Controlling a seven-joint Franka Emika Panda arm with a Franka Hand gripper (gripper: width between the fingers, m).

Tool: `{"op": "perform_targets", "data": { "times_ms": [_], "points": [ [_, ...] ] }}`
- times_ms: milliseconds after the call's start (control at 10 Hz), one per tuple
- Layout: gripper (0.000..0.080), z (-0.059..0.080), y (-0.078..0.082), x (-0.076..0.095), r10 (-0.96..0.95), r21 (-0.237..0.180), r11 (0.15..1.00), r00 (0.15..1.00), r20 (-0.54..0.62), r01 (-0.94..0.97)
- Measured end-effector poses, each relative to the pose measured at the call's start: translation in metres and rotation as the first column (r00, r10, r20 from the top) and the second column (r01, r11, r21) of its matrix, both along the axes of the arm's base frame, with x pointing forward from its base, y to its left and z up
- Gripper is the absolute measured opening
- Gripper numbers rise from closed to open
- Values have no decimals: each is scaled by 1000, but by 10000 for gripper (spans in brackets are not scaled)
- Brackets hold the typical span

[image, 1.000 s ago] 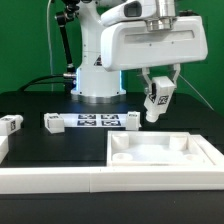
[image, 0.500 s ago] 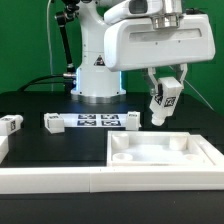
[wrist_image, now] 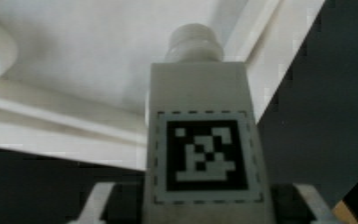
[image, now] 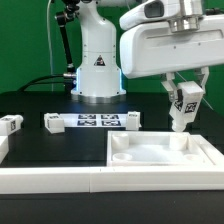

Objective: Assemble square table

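While the jaws clamp a white tagged leg (image: 184, 104) (wrist_image: 202, 150) by its sides, it hangs roughly upright just above the far corner of the square slab (image: 150, 160), at the exterior view's right. The slab lies recessed face up by the worktop's (image: 30, 105) near edge. Two loose legs (image: 53, 122) (image: 131, 119) flank the marker board (image: 92, 121) mid-worktop.

i am gripping a white tagged leg (image: 185, 110) upright in my gripper (image: 186, 98), hanging it over the far corner of the square slab (image: 150, 137), exterior view's right; another leg (image: 131, 119) is lying just beyond that slab's far edge.
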State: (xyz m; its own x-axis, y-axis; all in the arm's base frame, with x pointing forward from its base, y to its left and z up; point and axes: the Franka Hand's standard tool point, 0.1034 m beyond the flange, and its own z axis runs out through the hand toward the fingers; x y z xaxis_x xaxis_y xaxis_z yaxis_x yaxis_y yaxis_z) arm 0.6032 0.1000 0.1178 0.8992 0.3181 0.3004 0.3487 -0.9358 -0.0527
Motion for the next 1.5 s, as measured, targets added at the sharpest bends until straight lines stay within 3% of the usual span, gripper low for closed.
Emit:
{"op": "perform_targets", "data": {
  "times_ms": [200, 400, 900, 1300, 1500],
  "points": [
    [290, -2, -1, -1, -2, -1, 1000, 1000, 2, 2],
    [290, -2, -13, 5, 0, -22, 1000, 989, 145, 3],
    [290, -8, 3, 18, -17, 7, 1000, 985, 172, 16],
    [291, -11, -1, 22, -24, 3, 1000, 968, 249, 24],
    [291, -12, 7, 26, -23, 16, 1000, 972, 232, 20]
  ]
}}
